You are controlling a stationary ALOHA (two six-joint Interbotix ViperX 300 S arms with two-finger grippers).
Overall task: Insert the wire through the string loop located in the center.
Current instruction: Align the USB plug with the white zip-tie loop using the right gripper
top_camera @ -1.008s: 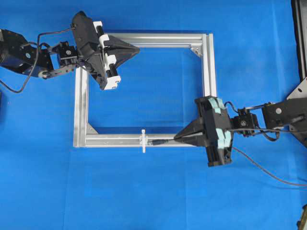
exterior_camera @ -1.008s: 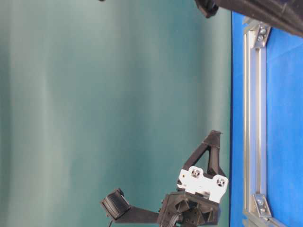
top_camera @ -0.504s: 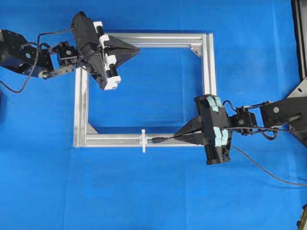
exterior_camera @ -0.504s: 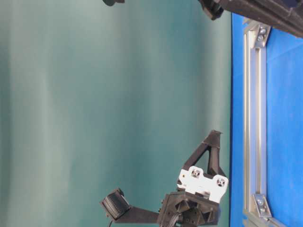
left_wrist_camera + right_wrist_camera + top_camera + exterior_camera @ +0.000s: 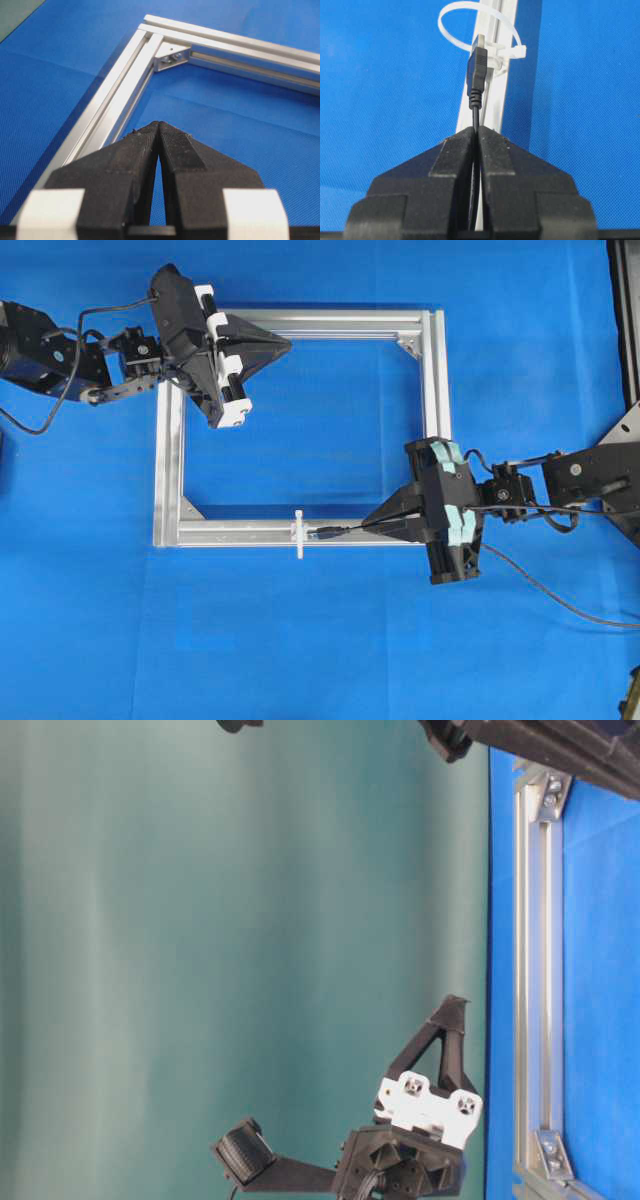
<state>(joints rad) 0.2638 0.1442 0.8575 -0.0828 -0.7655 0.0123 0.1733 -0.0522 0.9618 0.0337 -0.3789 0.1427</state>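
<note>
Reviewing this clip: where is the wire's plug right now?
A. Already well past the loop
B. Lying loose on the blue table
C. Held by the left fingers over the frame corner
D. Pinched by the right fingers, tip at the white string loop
D: the right gripper pinches the wire, whose plug tip sits at the string loop.

The right gripper (image 5: 368, 528) — black, clamped on the thin black wire (image 5: 338, 533) — has stayed in place by the frame's lower rail. The plug's tip now sits just beside the small white string loop (image 5: 299, 533) — earlier it lay in about the same place.
</note>
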